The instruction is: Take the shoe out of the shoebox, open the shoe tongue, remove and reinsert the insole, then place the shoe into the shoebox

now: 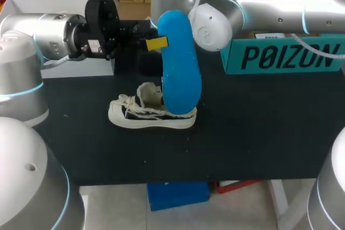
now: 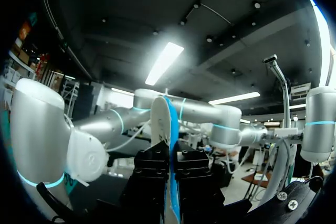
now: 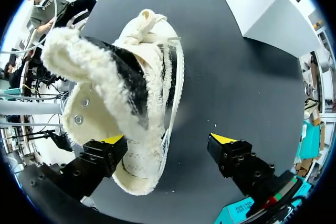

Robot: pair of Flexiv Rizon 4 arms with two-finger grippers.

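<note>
A cream and black shoe (image 1: 151, 112) with fleece lining lies on its sole on the black table (image 1: 259, 133), toe to the left. Above its heel stands the blue insole (image 1: 180, 63), upright, with my left gripper (image 1: 158, 42) shut on its upper edge. In the left wrist view the insole (image 2: 170, 129) shows edge-on, pinched between the black fingers (image 2: 152, 166). My right gripper (image 3: 168, 140) hangs open over the shoe (image 3: 136, 93): one yellow tip lies by the heel's side, the other stands apart over bare table. In the head view the insole hides this gripper.
A teal shoebox (image 1: 285, 55) stands at the back right of the table, under my right arm. A white box (image 1: 59, 4) sits at the back left, behind my left arm. The black tabletop runs to its front edge below the shoe.
</note>
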